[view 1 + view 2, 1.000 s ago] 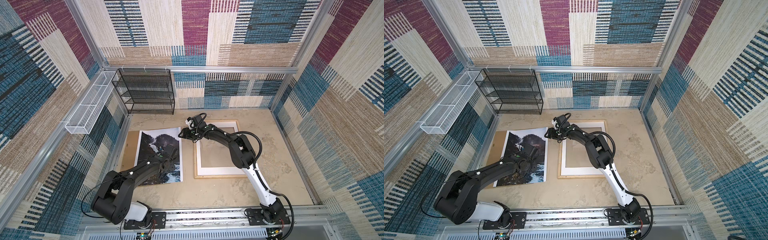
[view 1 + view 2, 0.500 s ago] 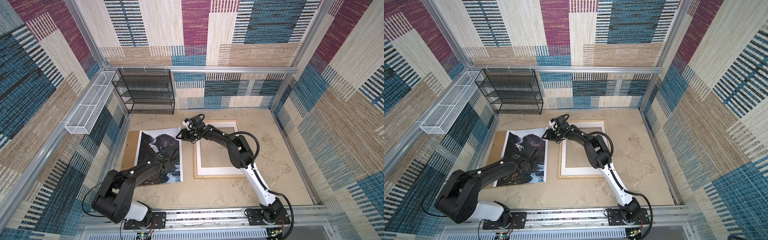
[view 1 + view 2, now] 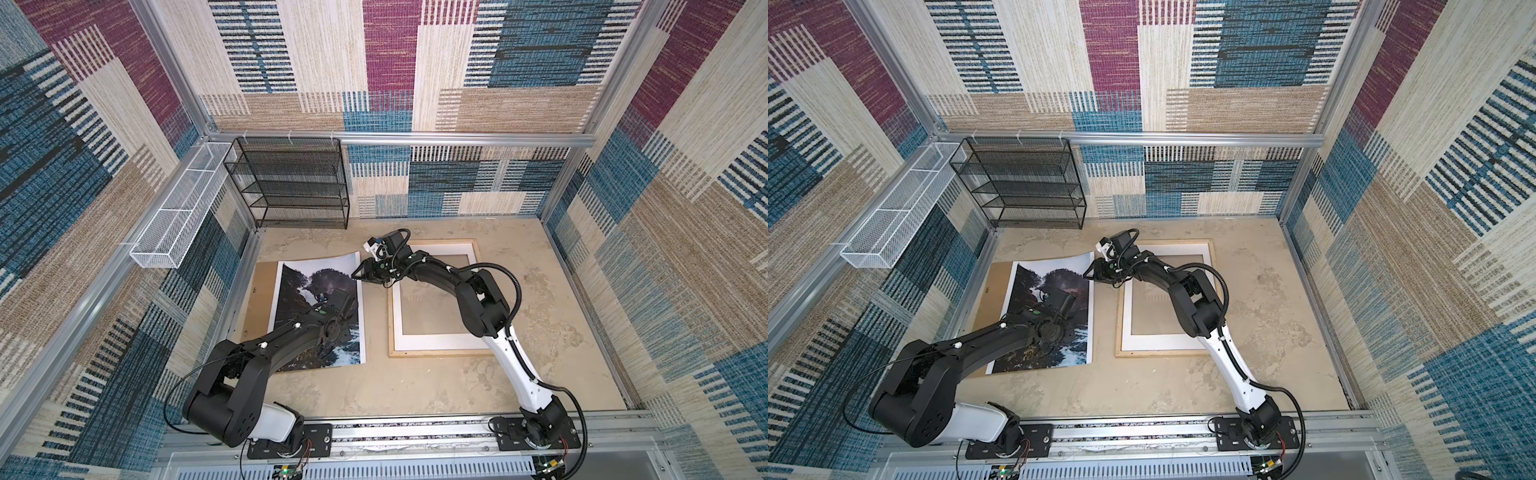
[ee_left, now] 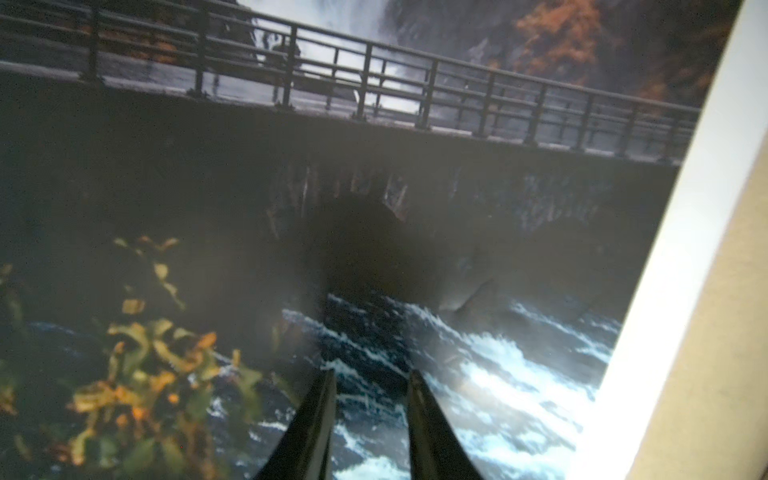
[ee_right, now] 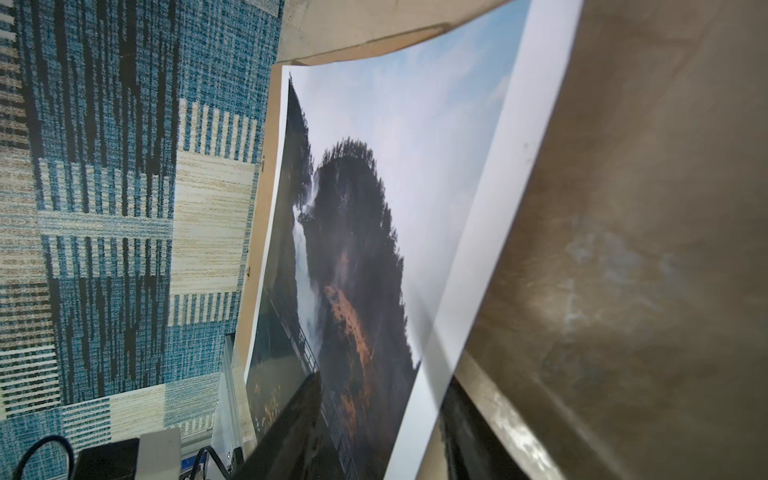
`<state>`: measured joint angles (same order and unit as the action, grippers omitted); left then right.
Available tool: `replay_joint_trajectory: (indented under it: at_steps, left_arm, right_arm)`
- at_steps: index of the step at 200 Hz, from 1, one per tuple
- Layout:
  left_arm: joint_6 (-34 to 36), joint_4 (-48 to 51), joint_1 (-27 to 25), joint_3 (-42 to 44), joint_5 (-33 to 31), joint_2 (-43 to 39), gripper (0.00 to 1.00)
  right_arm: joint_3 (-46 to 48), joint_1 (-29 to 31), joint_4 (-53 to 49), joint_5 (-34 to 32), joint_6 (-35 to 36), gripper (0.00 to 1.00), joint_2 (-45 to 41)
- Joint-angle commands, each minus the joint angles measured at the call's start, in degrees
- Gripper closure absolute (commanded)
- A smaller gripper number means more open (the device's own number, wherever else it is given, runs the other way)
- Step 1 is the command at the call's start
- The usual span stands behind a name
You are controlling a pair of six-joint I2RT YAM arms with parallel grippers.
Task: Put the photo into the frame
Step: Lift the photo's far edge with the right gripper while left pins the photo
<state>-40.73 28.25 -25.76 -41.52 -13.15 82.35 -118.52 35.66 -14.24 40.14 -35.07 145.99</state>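
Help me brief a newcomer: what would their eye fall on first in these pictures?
The big waterfall photo, lying left of centre on the table, with the left gripper pointing down at it. The right gripper reaches across to its far right corner, jaws either side of the lifted edge. Beside it lies the pale wooden frame, holding a white mat.

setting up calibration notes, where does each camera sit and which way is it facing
Top views: high over the arm bases, looking down toward the back wall at the photo, the frame, a black mesh shelf; left arm and right arm whole.
Left wrist: close above the photo, facing its printed bridge and foaming water; left end effector tips, slightly apart.
Right wrist: low, looking along the photo's lifted edge toward a side wall; right end effector fingers flank that edge.
Shared: both wrist views show the printed bridge railing.
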Motion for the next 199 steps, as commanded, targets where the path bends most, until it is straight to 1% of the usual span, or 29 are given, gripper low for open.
replay_joint_trajectory:
  at_steps: [1,24,82,141,168,175,199]
  left_arm:
    - [-0.36,-0.21,0.05,-0.23,-0.03,-0.34,0.67]
    - [-0.38,-0.29,0.01,-0.32,0.05,-0.40,0.67]
    - [-0.30,-0.52,0.05,-0.32,0.33,-0.51,0.67]
    - [-0.12,-0.86,0.01,-0.23,0.72,-0.83,0.67]
    - [0.04,-0.75,0.00,-0.23,0.68,-1.20,0.67]
    - [0.05,-0.74,0.01,-0.23,0.73,-1.31,0.67]
    - [0.09,-0.76,0.01,-0.23,0.77,-1.74,0.67]
  right_arm:
    - [0.38,0.11,2.53,1.62,-0.09,0.54,-1.14]
    - [1.37,0.12,3.05,1.89,0.00,0.56,-1.83]
    - [3.48,0.20,4.74,2.84,-0.26,0.66,-2.12]
    - [3.63,0.20,4.64,2.74,-0.44,0.67,-1.26]
    - [3.47,0.20,4.57,2.71,-0.48,0.75,-1.33]
    - [3.56,0.20,4.48,2.61,-0.46,0.76,-1.41]
    - [3.57,0.18,4.22,2.40,-0.35,0.85,-1.59]
